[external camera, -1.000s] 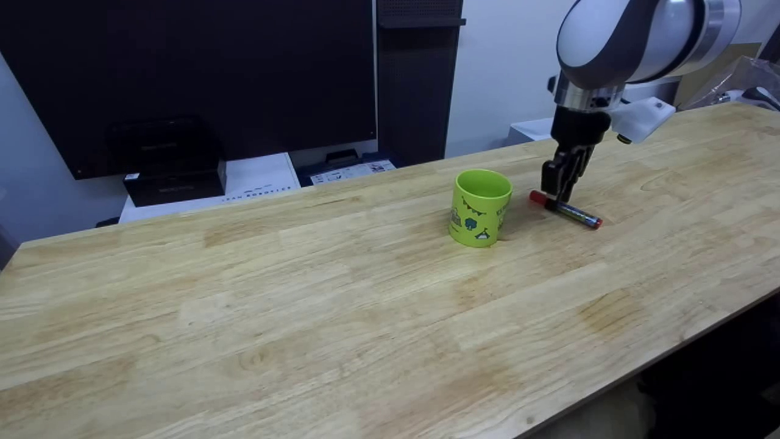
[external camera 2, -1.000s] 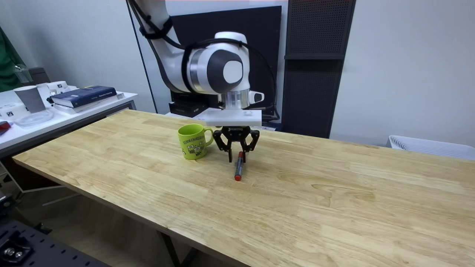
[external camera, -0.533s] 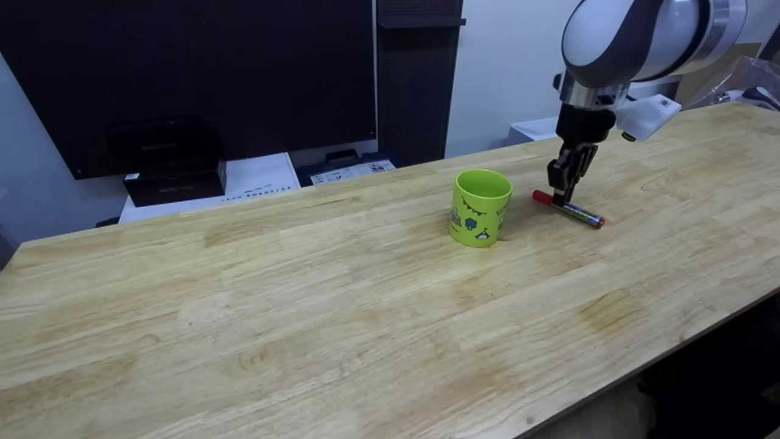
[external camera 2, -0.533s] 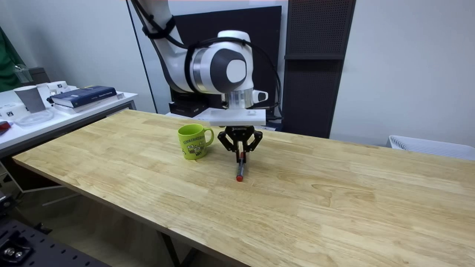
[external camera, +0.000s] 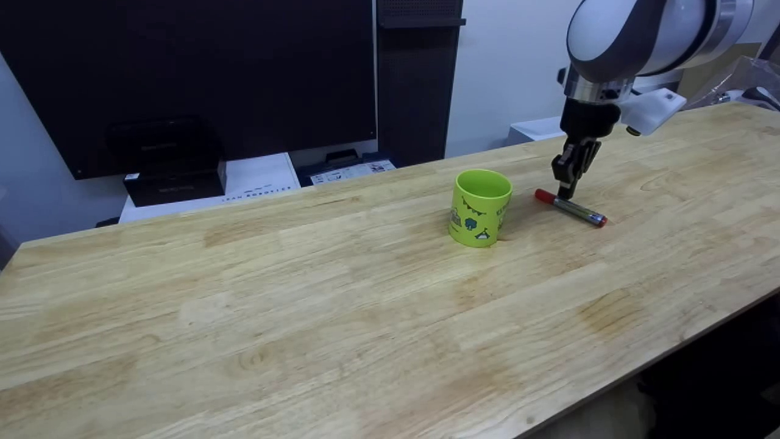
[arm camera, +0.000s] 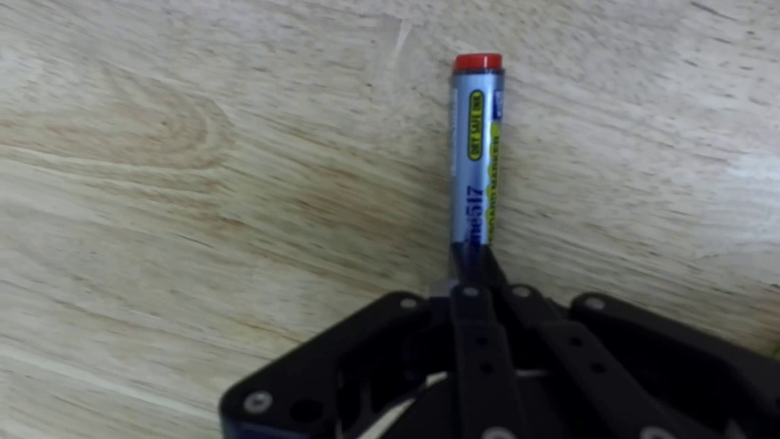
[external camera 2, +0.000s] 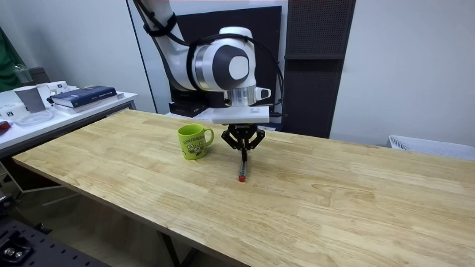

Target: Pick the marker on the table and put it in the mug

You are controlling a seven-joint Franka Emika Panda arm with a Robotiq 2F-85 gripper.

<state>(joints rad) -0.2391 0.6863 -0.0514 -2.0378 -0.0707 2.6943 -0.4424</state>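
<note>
While the green mug (external camera: pixel 481 210) stood at left in both exterior views, the marker (arm camera: pixel 477 151) lay to its right on the table (external camera: pixel 244 341) beneath the pressed-together gripper (external camera 2: pixel 244 158); whether it pinched the marker I couldn't tell.

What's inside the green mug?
Looking into the mug in both exterior views, you can see only its green inner wall. Its front covers the bottom, so I can't tell whether anything lies down there. The marker is outside.
</note>
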